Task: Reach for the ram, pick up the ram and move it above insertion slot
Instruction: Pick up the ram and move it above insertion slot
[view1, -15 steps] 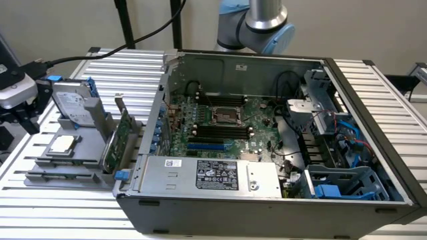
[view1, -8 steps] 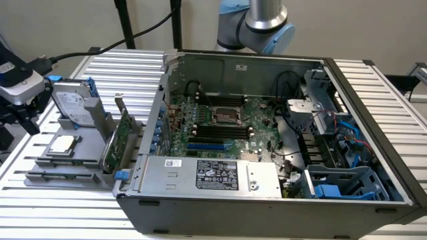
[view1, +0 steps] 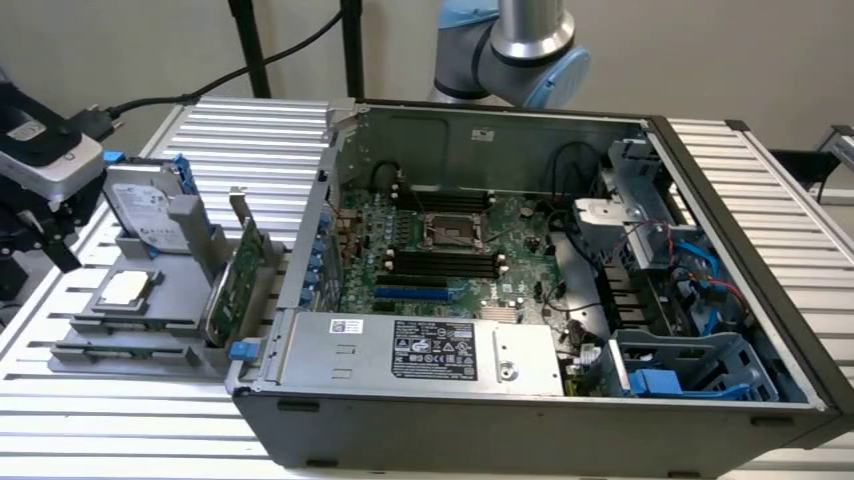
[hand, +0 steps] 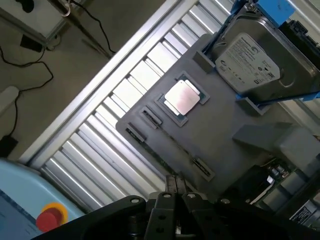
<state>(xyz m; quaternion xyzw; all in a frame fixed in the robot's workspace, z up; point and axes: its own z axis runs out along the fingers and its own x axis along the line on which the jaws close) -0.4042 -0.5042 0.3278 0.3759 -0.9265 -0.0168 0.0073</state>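
The ram (hand: 167, 154), as far as you can make it out in the wrist view, is the long thin strip seated on edge in a narrow groove of the flat grey plastic holder (hand: 225, 140), between two small end clips. It is too thin for you to see its chips. Your black pincer (hand: 176, 186) hovers over that groove, clear of the strip. It is clenched, tips drawn together at the centre with nothing between them. Near the groove, a square silver-capped processor chip (hand: 182, 97) lies flat in its own recess of the holder. Beyond that, a silver hard drive with a white label (hand: 250, 60) stands tilted in a blue-edged cradle. In the exterior view the holder sits on the ribbed aluminium counter (view1: 240, 130) at the exterior view's left. A taller green expansion card with a metal bracket (view1: 247, 275) stands upright along the holder's side nearest the open dark grey computer case (view1: 747, 200). Inside the case you can see the green motherboard (view1: 521, 225) with its row of long black slots (view1: 441, 262), well apart from the ram. In the wrist view, a red round button (hand: 50, 217) sits on a pale blue box.
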